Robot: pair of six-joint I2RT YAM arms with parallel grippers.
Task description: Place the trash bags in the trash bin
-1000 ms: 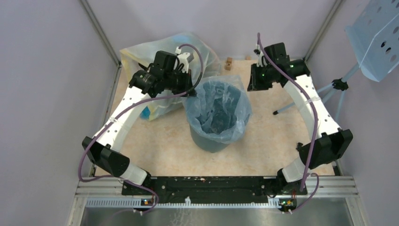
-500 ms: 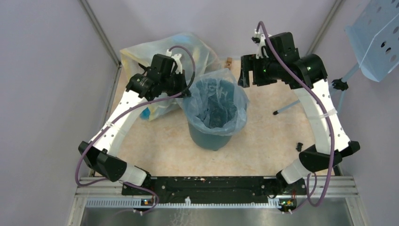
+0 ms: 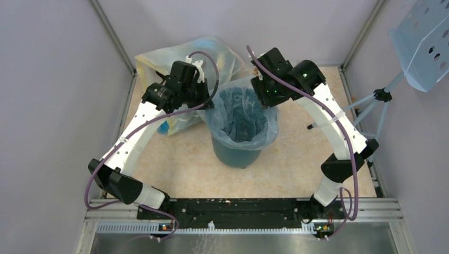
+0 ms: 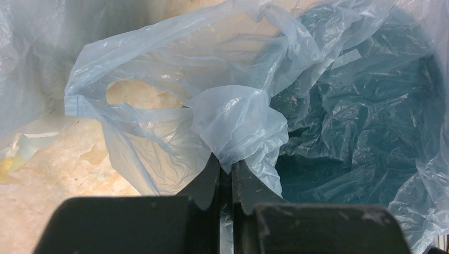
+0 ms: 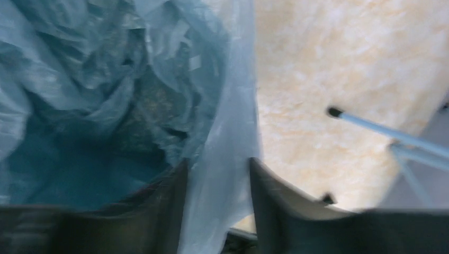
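- Left tool (image 4: 226,170) pressed together, pinching trash bag (image 4: 238,121) edge at the bin's left rim.
- Right tool (image 5: 218,180) spread, straddling bag film; view blurred, contact unclear.
- Bag lines trash bin (image 3: 233,154), hiding its rim.

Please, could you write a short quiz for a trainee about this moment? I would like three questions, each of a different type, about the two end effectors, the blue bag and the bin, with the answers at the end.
1. True or false: the left end effector is shut on a fold of the trash bag.
2. Where is most of the trash bag? A) lying flat beside the bin; B) inside the trash bin, with its edge out over the rim; C) lifted wholly clear above the bin.
3. Fill in: the fingers of the right end effector stand ___, with bag film between them.

Key: 1 true; 2 B; 3 apart (open).
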